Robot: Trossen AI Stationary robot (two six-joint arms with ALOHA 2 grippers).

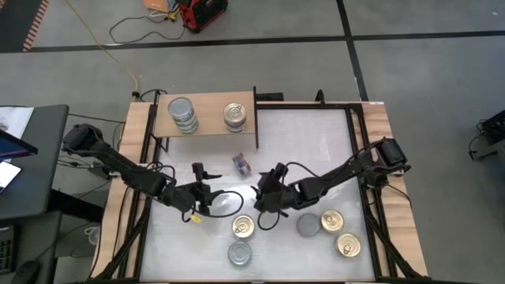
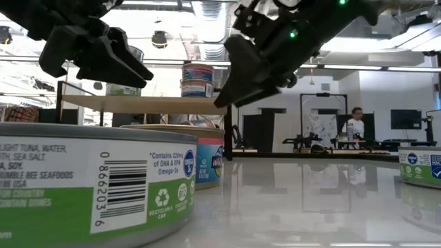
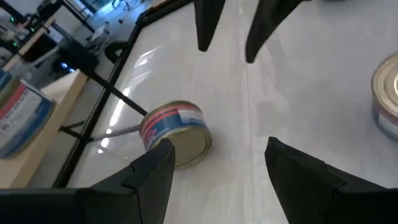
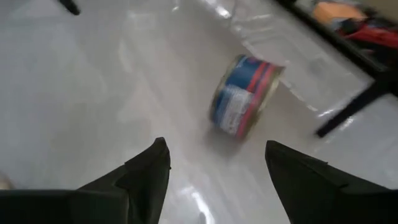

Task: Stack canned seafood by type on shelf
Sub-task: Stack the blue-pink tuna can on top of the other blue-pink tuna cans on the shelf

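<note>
Two short stacks sit on the light wooden shelf, five round metal tins left on the white surface, one blue-and-red tin tipped, both tools apart, empty.

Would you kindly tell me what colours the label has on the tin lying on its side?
Blue and red bands with a white panel on the tipped tin; clearest in the right wrist view.
</note>
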